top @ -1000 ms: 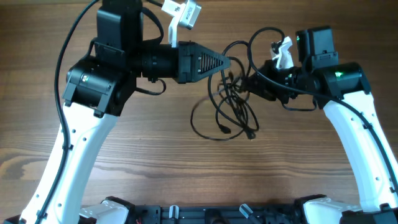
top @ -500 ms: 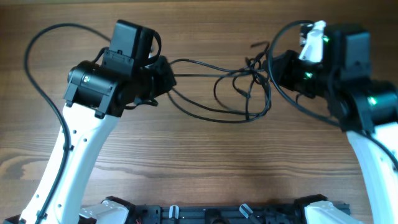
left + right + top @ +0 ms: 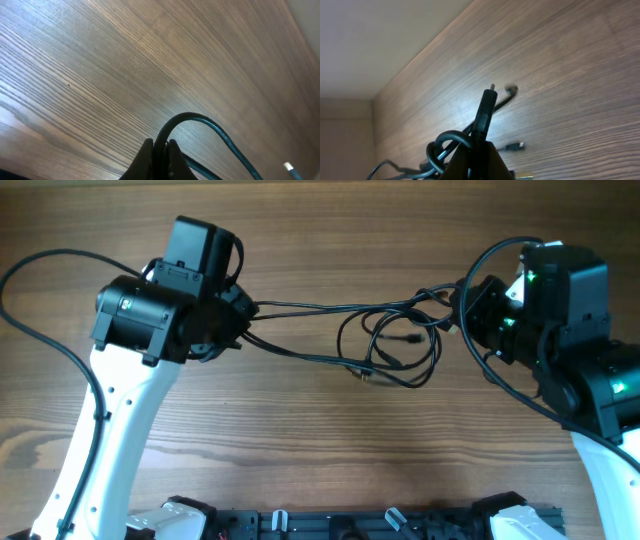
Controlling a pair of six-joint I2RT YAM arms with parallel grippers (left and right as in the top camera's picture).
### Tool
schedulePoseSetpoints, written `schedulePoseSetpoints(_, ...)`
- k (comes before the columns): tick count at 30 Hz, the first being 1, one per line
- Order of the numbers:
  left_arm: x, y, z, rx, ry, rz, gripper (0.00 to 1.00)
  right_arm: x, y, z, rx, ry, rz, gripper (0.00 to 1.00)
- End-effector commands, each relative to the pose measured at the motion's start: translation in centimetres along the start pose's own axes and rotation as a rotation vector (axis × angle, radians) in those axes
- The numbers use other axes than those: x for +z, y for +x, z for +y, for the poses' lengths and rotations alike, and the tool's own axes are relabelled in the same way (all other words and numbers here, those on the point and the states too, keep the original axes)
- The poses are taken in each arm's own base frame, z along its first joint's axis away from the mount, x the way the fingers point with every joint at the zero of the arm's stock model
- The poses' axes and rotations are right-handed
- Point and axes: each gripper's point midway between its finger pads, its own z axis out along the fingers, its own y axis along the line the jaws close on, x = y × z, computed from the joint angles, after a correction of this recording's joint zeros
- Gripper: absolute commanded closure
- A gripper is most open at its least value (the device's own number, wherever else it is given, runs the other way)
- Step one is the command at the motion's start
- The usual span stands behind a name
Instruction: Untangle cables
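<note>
Several thin black cables (image 3: 322, 307) stretch taut above the wooden table between my two grippers, with a loose knot of loops (image 3: 400, 340) nearer the right one. A metallic plug (image 3: 366, 374) hangs at the knot's lower edge. My left gripper (image 3: 247, 315) is shut on a cable; the left wrist view shows that cable (image 3: 200, 120) arching out from between the shut fingers (image 3: 145, 157). My right gripper (image 3: 458, 315) is shut on a black connector plug (image 3: 485, 110) that sticks up from its fingers (image 3: 462, 160), with cable loops (image 3: 445, 142) wound beside it.
The bare wooden table (image 3: 320, 460) runs under and around the cables. Thick black arm wires curve out at the far left (image 3: 40, 330) and by the right arm (image 3: 500, 375). Small loose plugs (image 3: 515, 146) dangle over the wood. The arm bases sit along the near edge.
Both arms have pulled apart, the left leftwards and the right rightwards. The bunched tangle has been drawn out into long taut strands with a smaller knot near the right gripper.
</note>
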Motion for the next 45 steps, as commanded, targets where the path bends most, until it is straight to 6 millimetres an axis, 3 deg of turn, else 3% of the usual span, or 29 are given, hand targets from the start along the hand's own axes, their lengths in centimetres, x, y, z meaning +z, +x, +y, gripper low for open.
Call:
schedulePoseSetpoints(1, -1.5, -8.4, 8.5, -0.151, -0.336, -0.35, 0.96, -4.2, -7.4, -6.1, 0.071, 0.314, -0.424, 0.85)
schedulePoseSetpoints(4, -1.0, -8.4, 8.9, -0.205, -0.305, -0.295, 0.96, -3.1, -6.2, -4.2, 0.061, 0.207, -0.335, 0.74)
schedulePoseSetpoints(6, -0.4, -7.7, 7.8, -0.21, -0.24, -0.226, 0.96, -2.5, -5.4, -2.5, 0.032, 0.12, -0.267, 0.74)
schedulePoseSetpoints(8, 0.3, -6.5, 4.9, -0.114, -0.099, -0.116, 0.96, -1.9, -4.6, -1.0, -0.002, 0.048, -0.207, 0.7)
schedulePoseSetpoints(10, 0.2, -4.5, -0.5, 0.127, 0.168, 0.019, 0.96, -1.3, -4.1, -0.3, -0.031, 0.013, -0.164, 0.57)
schedulePoseSetpoints(11, -0.9, -2.3, -4.2, 0.273, 0.372, 0.112, 0.96, -0.8, -3.4, 0.3, -0.061, -0.014, -0.12, 0.48)
schedulePoseSetpoints(12, -2.0, -0.8, -6.3, 0.361, 0.504, 0.166, 0.96, -0.4, -3.0, 0.6, -0.077, -0.033, -0.088, 0.43)
schedulePoseSetpoints(14, -4.5, 2.0, -9.6, 0.476, 0.729, 0.257, 0.96, 0.3, -2.0, 1.4, -0.112, -0.072, -0.023, 0.37)
schedulePoseSetpoints(18, -8.1, 6.2, -13.2, 0.629, 0.968, 0.347, 0.96, 2.2, -0.5, 2.1, -0.179, -0.114, 0.089, 0.26)
schedulePoseSetpoints(24, -11.3, 9.0, -15.2, 0.742, 1.144, 0.403, 0.96, 6.4, 2.0, -1.0, -0.168, 0.034, 0.265, 0.17)
schedulePoseSetpoints(27, -14.7, 10.0, -15.7, 0.792, 1.313, 0.489, 0.96, 9.2, 4.5, -2.1, -0.134, 0.059, 0.413, 0.35)
schedulePoseSetpoints(29, -15.1, 9.9, -15.9, 0.796, 1.332, 0.484, 0.96, 10.1, 5.6, -2.1, -0.116, 0.047, 0.476, 0.38)
schedulePoseSetpoints(34, -12.7, 8.0, -16.8, 0.658, 1.193, 0.4, 0.96, 9.3, 7.4, 1.1, -0.229, -0.189, 0.589, 0.38)
schedulePoseSetpoints(38, -13.0, 7.3, -17.5, 0.57, 1.181, 0.407, 0.96, 8.1, 8.4, 3.2, -0.308, -0.356, 0.639, 0.32)
schedulePoseSetpoints(43, -13.7, 6.9, -18.1, 0.539, 1.207, 0.407, 0.96, 7.8, 10.1, 3.9, -0.364, -0.371, 0.674, 0.32)
schedulePoseSetpoints(45, -13.9, 6.6, -18.3, 0.548, 1.219, 0.38, 0.96, 7.9, 10.9, 3.8, -0.392, -0.344, 0.682, 0.41)
